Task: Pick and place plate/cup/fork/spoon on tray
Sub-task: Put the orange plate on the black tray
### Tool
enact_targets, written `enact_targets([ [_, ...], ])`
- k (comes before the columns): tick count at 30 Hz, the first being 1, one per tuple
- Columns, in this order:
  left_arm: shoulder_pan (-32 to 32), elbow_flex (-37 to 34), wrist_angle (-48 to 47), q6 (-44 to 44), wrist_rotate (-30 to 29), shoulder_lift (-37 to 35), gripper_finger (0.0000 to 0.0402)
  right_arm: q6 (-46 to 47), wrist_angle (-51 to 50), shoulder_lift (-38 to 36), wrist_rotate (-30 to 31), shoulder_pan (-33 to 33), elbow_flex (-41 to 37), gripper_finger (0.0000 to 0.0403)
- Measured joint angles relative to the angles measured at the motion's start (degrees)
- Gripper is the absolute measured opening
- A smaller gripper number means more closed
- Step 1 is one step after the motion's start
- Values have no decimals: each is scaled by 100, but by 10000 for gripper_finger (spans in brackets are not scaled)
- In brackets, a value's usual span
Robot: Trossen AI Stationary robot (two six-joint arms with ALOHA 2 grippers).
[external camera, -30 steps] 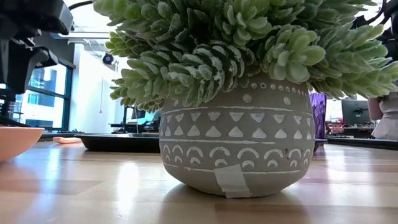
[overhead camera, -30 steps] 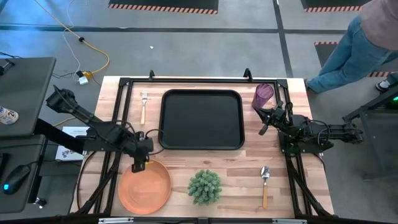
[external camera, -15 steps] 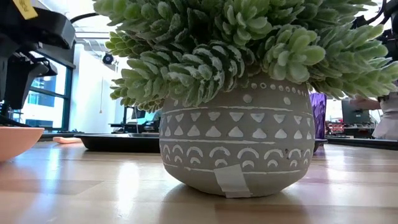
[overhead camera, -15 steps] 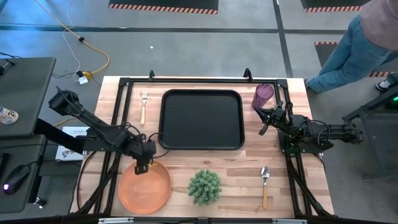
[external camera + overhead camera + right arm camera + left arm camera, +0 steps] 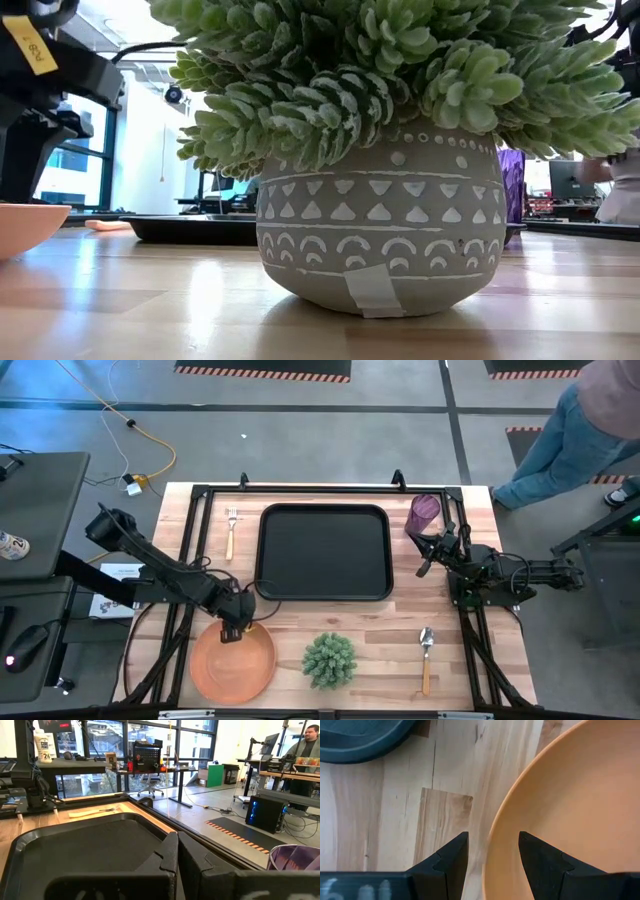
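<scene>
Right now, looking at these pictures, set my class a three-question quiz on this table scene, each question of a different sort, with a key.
1. True or false: the tray already holds the cup.
2. Multiple choice: the left gripper has its open fingers astride the rim of which thing? A) the plate B) the fork C) the spoon
3. Fill in: the right gripper is ____ and sits beside the cup, near the tray's right edge.

Key
1. False; the tray is bare and the cup stands on the table to its right.
2. A
3. shut
</scene>
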Motion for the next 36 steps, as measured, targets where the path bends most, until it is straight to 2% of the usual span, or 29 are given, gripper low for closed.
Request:
enact_targets([
  [15,0,0,100,-1,4,604,153,0,0,0,1,-2,1,0],
  [29,0,14,178,9,22,829,48,2,0,0,2,0,2,0],
  [36,0,20,179,15,53,706,11,2,0,0,0,-2,1,0],
])
